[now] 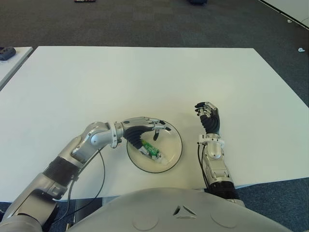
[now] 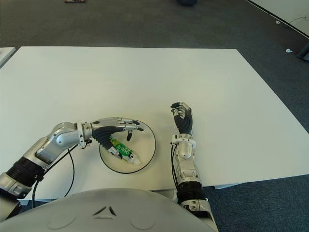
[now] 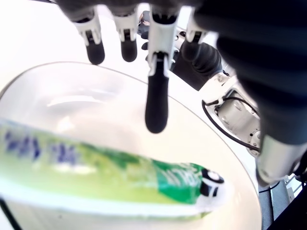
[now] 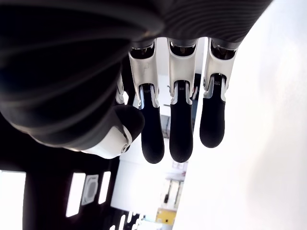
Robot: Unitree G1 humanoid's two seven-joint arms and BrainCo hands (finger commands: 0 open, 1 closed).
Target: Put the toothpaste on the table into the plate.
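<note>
A green and white toothpaste tube (image 1: 150, 150) lies inside the clear round plate (image 1: 170, 139) near the table's front edge. My left hand (image 1: 155, 127) hovers over the plate's far left part, fingers spread just above the tube. The left wrist view shows its fingertips (image 3: 157, 110) off the toothpaste tube (image 3: 120, 177), holding nothing. My right hand (image 1: 206, 112) shows on the table to the right of the plate, idle. Its fingers (image 4: 181, 139) are relaxed and hold nothing.
The white table (image 1: 145, 77) stretches wide behind the plate. Its front edge runs just below the plate and my arms. A second white table (image 1: 14, 60) with a dark object (image 1: 6, 52) stands at the far left. Dark carpet surrounds the tables.
</note>
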